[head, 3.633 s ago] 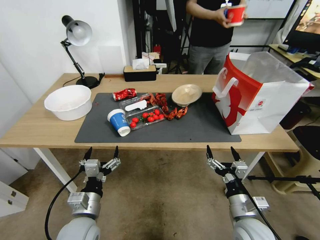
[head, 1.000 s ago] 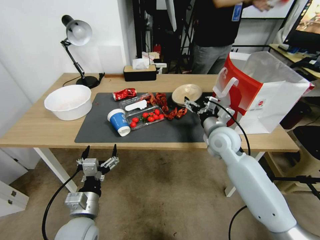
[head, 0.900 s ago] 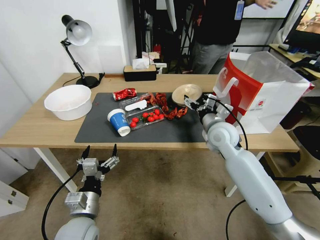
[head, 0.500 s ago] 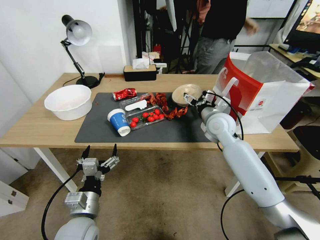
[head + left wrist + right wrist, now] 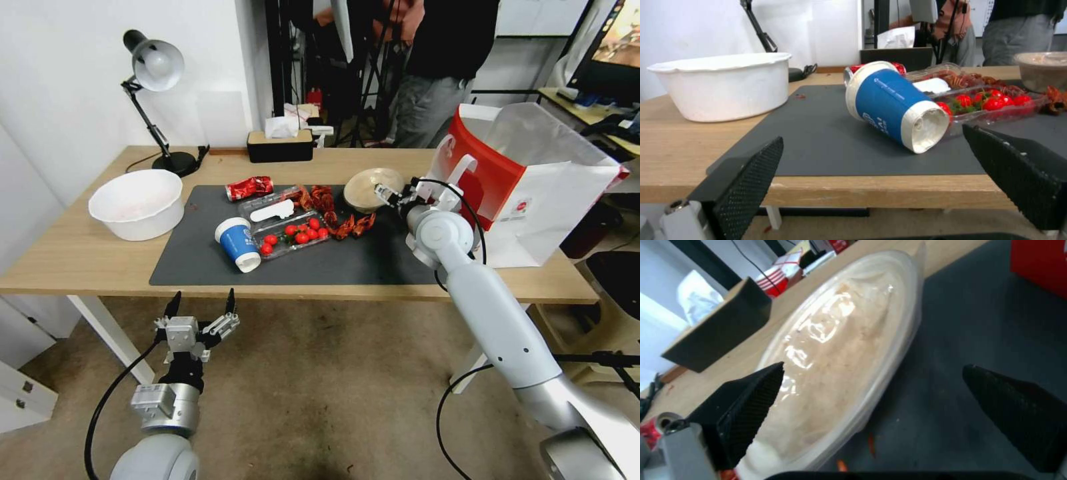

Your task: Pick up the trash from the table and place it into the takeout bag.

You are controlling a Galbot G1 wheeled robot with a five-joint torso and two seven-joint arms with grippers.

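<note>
The beige round bowl (image 5: 369,187) sits on the dark mat (image 5: 200,267) near the red-and-white takeout bag (image 5: 527,193). My right gripper (image 5: 397,191) is open at the bowl's right rim. In the right wrist view the bowl (image 5: 840,350) has its rim between the spread fingers (image 5: 751,400), one over the bowl and one over the mat. A blue paper cup (image 5: 239,244) lies on its side, and a crushed red can (image 5: 249,188) lies behind it. My left gripper (image 5: 200,305) is held open in front of the table's (image 5: 80,253) front edge, facing the cup (image 5: 893,106).
A clear tray of tomatoes (image 5: 293,233) and red shells (image 5: 353,227) lie mid-mat. A large white bowl (image 5: 137,203) stands at the left, with a desk lamp (image 5: 157,67) and tissue box (image 5: 280,145) at the back. A person stands behind the table.
My right arm has moved forward from in front of the table edge and reached over the mat, ending at the beige bowl's rim. The left arm has stayed put.
</note>
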